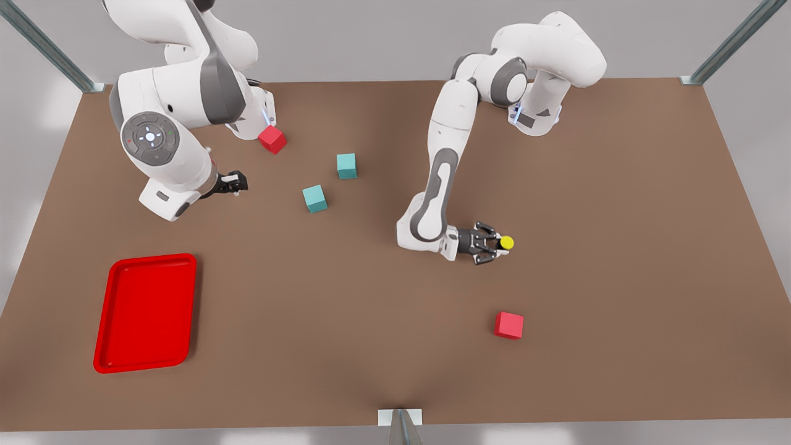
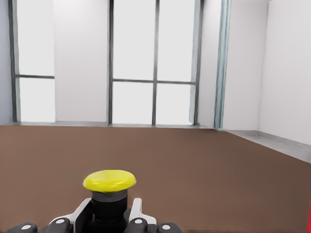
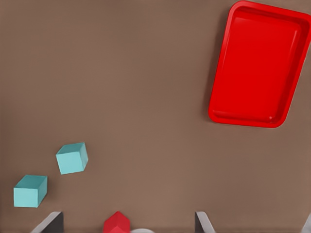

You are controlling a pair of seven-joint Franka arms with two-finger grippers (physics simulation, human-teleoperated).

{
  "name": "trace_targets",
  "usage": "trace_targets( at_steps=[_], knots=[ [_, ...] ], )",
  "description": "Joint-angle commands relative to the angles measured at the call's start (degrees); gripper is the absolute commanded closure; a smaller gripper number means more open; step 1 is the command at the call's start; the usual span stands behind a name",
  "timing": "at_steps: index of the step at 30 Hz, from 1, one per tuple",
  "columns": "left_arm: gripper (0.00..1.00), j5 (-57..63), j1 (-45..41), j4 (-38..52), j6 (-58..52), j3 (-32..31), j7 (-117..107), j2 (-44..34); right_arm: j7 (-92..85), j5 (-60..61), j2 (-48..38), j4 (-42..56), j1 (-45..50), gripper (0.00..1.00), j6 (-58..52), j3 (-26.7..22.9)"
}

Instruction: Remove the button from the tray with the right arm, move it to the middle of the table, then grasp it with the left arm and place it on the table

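The button (image 1: 505,243) has a yellow cap and a dark body. My left gripper (image 1: 497,243) is shut on it, low over the brown table (image 1: 587,204) right of centre in the front view. The cap points up. In the left wrist view the button (image 2: 109,183) sits between the fingers (image 2: 137,208), looking out level across the table. The red tray (image 1: 104,315) lies with nothing in it at the front view's near left. My right gripper (image 1: 240,182) hangs open at the back left, above the table, away from the tray (image 3: 217,82).
Two teal cubes (image 1: 346,165) (image 1: 315,198) lie between the arms. One red cube (image 1: 272,138) sits beside the right arm's base. Another red cube (image 1: 508,325) lies nearer the front edge, close to the left gripper. Metal posts stand at the table's far corners.
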Motion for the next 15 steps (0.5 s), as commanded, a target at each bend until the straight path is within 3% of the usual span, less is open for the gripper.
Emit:
trace_targets(
  at_steps=[1, 5, 6, 7, 15],
  knots=[
    [0.51, 0.4, 0.5, 0.0, 4.9, 0.0, -22.6, 0.3, -0.3, -0.1, 0.0, 0.0, 0.0, 0.00, -0.4, 0.0],
    [0.48, 0.5, 0.6, 0.0, 5.2, 0.0, -22.6, 0.9, -0.4, 0.0, 0.0, 0.0, 0.0, 0.00, -0.4, 0.0],
    [0.31, 0.7, 0.5, 0.0, 5.2, 0.0, -22.0, 0.9, -0.4, 0.4, -0.1, 0.0, 0.1, 0.00, -0.5, 0.0],
    [0.00, 0.7, 0.5, 0.0, 5.1, 0.0, -21.7, 0.9, -0.4, 0.1, -0.1, 0.2, -0.2, 0.00, -0.5, -0.1],
    [0.00, 1.3, 0.3, -0.3, 5.2, 0.0, -21.8, 0.9, -0.1, -0.1, -0.1, 0.2, 0.0, 0.00, -1.2, 0.0]
  ],
)
